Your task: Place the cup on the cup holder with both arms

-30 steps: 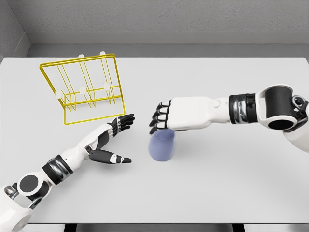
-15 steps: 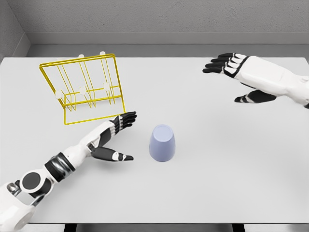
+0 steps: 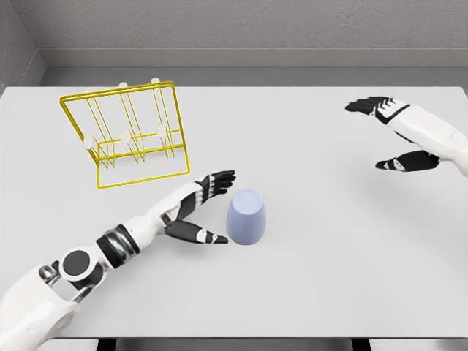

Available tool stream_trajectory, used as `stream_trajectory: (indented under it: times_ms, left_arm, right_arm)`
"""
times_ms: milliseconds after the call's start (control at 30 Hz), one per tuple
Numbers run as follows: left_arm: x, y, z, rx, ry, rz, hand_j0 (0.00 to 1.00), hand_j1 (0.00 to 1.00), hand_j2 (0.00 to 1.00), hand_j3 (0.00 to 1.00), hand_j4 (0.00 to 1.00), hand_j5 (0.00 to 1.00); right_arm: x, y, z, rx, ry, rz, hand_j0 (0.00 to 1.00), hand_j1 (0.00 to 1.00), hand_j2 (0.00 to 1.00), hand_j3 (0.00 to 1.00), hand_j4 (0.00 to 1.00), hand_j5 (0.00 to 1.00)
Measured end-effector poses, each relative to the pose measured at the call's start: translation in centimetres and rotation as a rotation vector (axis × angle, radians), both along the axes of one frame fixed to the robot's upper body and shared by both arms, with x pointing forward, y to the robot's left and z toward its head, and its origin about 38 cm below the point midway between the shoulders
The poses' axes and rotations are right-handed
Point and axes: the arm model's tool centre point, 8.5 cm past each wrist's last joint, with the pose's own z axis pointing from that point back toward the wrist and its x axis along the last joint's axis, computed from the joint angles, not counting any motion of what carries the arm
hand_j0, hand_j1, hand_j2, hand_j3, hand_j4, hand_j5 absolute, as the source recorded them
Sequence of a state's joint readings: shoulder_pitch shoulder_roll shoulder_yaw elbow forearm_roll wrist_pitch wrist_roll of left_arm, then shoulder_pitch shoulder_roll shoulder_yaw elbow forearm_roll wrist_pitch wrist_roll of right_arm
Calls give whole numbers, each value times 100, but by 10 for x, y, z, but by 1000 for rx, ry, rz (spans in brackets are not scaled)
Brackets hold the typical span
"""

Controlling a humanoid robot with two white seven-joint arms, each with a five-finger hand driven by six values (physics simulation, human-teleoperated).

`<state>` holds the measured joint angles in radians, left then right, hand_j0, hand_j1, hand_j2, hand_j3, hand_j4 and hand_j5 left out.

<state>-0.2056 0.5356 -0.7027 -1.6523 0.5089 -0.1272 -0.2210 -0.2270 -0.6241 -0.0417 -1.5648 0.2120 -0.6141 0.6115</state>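
A pale lavender cup [image 3: 246, 216] stands upside down on the white table [image 3: 307, 278], near the middle. My left hand [image 3: 215, 206] is open just left of the cup, fingers above and thumb below, almost touching its side. My right hand [image 3: 387, 133] is open and empty, far off at the right edge. The yellow wire cup holder [image 3: 128, 131] with white-tipped pegs stands at the back left.
A grey wall [image 3: 234, 29] runs behind the table's far edge. The table's front edge lies along the bottom of the view.
My right hand let go of the cup and pulled away to the far right. My left hand slid right, up to the cup's side. The cup stayed put.
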Motion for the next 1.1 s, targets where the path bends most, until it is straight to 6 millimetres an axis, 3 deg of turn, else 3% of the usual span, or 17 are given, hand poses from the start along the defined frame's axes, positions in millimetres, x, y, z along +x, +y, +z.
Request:
stream_trajectory:
  times_ms: [233, 733, 1100]
  left_arm:
    - [-3, -7, 1, -10, 1, -13, 100, 100, 100, 100, 100, 100]
    - [-6, -27, -3, -4, 18, -33, 100, 100, 100, 100, 100, 100]
    - [-5, -29, -4, -4, 23, -33, 100, 100, 100, 100, 100, 100]
  right_arm:
    - [-1, -13, 1, 12, -3, -38, 100, 100, 100, 100, 100, 100]
    - [-2, -14, 1, 17, -6, -45, 100, 100, 100, 100, 100, 100]
    - [-2, -15, 2, 21, -10, -49, 100, 100, 100, 100, 100, 100]
